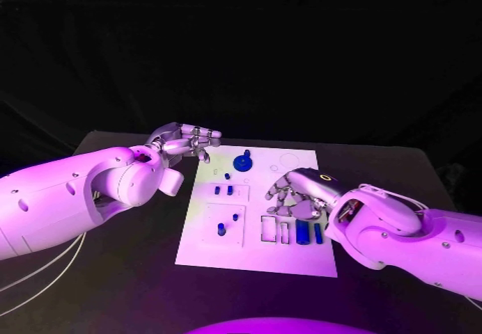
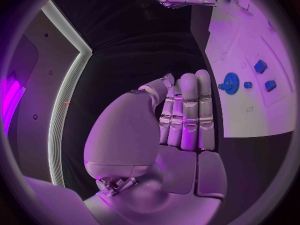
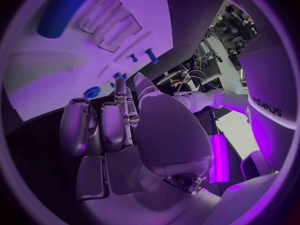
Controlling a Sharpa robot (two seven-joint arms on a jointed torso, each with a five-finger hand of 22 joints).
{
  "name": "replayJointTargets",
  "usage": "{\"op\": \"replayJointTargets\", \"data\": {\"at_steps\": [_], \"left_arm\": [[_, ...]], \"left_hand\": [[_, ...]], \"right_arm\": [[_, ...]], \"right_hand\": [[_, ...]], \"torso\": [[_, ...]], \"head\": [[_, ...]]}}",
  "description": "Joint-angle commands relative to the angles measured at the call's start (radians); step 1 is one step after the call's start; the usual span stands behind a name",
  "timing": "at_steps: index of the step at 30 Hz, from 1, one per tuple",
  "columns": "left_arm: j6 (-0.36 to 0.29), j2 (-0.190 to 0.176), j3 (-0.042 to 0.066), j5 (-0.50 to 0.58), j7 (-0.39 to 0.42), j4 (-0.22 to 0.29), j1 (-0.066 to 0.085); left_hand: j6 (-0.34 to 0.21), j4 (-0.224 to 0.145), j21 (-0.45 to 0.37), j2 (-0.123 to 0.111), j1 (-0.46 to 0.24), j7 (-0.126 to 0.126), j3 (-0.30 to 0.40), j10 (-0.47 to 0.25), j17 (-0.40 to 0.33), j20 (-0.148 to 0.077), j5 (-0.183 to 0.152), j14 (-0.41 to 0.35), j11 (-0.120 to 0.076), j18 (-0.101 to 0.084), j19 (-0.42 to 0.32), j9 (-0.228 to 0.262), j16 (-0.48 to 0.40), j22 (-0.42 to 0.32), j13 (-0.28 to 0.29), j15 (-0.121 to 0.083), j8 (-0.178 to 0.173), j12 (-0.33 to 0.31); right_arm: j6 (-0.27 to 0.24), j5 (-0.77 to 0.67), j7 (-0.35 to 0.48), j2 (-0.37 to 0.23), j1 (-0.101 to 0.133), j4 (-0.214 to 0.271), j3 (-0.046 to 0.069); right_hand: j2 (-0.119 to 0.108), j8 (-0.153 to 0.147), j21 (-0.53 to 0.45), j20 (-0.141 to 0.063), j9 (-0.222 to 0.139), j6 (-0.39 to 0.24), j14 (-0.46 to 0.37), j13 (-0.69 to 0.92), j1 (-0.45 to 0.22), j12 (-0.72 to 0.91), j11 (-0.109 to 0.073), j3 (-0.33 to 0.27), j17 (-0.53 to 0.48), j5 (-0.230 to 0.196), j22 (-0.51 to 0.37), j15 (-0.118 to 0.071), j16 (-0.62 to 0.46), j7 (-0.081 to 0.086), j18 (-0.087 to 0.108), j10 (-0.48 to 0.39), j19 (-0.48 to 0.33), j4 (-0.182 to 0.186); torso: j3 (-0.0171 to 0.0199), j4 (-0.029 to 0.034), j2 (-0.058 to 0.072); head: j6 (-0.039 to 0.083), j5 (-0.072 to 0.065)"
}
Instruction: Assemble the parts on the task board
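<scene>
Head view: task board (image 1: 256, 254) lies mid-table, blue gear (image 1: 242, 163) near its far edge; left hand (image 1: 187, 142) hovers just off that corner, right hand (image 1: 297, 193) over the board. Wrist views: left hand's fingers pressed together, straight, right hand's curled, both holding nothing.

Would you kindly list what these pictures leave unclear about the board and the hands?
- Head view: the right hand covers part of the task board beneath it.
- Head view: the small blue pegs are too tiny to identify.
- Right wrist view: the blue cylinder is blurred.
</scene>
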Motion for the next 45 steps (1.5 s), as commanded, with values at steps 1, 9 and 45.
{"op": "replayJointTargets", "data": {"at_steps": [1,9,45], "left_arm": [[0.011,-0.005,0.0,0.005,0.003,0.006,0.001],[0.011,-0.013,-0.004,0.005,0.003,0.008,0.001],[0.016,-0.014,-0.007,0.005,0.005,0.012,0.001]], "left_hand": [[-0.001,0.001,-0.007,0.008,0.001,0.002,-0.006,-0.007,-0.002,0.004,0.003,-0.004,0.0,0.005,0.001,-0.001,0.001,-0.001,0.001,0.002,-0.005,0.006],[0.0,0.001,-0.007,0.008,0.001,0.002,-0.007,-0.007,-0.002,0.004,0.003,-0.005,0.0,0.005,0.001,-0.001,0.001,-0.001,0.001,0.002,-0.005,0.006],[0.001,0.001,-0.008,0.009,0.0,0.001,-0.008,-0.008,-0.003,0.004,0.003,-0.006,0.0,0.005,0.001,-0.001,0.001,-0.002,0.002,0.002,-0.004,0.007]], "right_arm": [[-0.001,0.148,-0.044,-0.065,0.004,0.028,-0.003],[0.027,0.086,-0.16,-0.174,-0.006,0.078,-0.013],[0.06,-0.013,-0.327,-0.073,-0.106,0.011,-0.018]], "right_hand": [[-0.019,0.007,0.062,-0.018,0.007,0.022,0.028,0.054,-0.053,0.071,-0.02,-0.024,0.025,0.022,0.184,-0.018,0.02,-0.018,-0.02,0.079,0.028,0.034],[0.001,0.04,0.183,-0.041,0.093,0.038,0.055,0.877,-0.133,0.781,-0.039,-0.161,0.182,0.154,0.23,-0.036,0.136,-0.039,-0.043,0.111,0.066,0.088],[0.032,0.07,0.238,-0.043,0.174,0.036,0.065,1.067,-0.197,0.909,-0.045,-0.249,0.264,0.172,0.244,-0.039,0.19,-0.049,-0.054,0.149,0.083,0.095]], "torso": [[-0.0002,-0.0118,-0.004],[0.0041,-0.0272,-0.005],[0.002,-0.0288,-0.005]], "head": [[0.0,-0.033],[-0.003,-0.056],[-0.01,-0.064]]}}
